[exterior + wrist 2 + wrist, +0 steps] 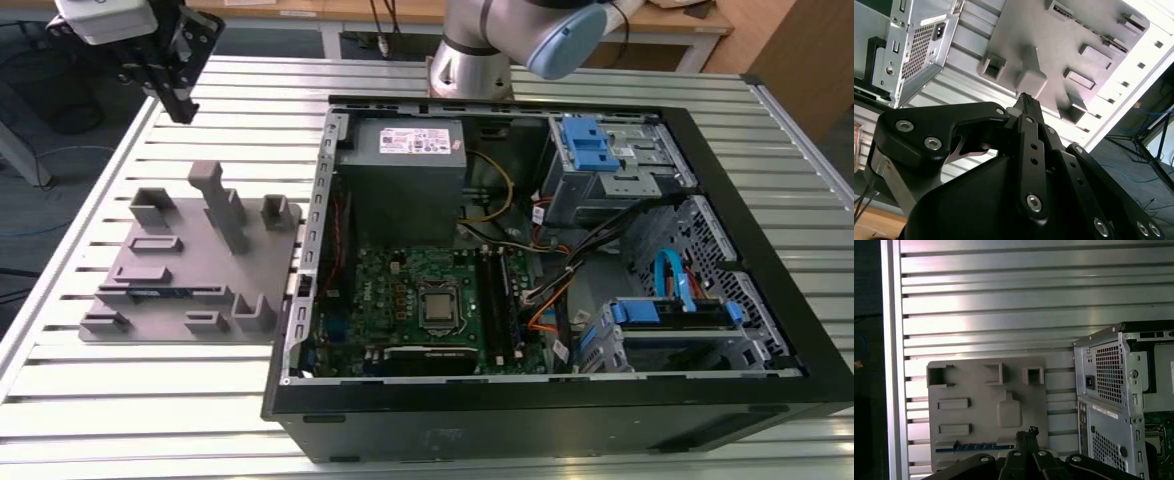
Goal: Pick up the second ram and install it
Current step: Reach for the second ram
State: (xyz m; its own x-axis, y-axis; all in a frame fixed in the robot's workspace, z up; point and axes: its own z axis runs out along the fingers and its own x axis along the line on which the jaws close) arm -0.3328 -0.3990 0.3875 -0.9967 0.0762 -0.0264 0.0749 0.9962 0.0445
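Clear air over fixture block, tall post seemingly the nearest obstacle

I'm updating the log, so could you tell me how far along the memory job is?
Nothing of this step looks done: the memory stick sits in the grey block. The hand hangs near that block, shut and empty. Picking the stick up and fitting it on the green board are both left.

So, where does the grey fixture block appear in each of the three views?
Exterior view: the grey fixture block lies on the slatted table, at the exterior view's left of the computer case.
Second wrist view: the block lies beyond the gripper, beside the case.
First wrist view: the block lies flat beside the case.
Shared landmark: the computer case.
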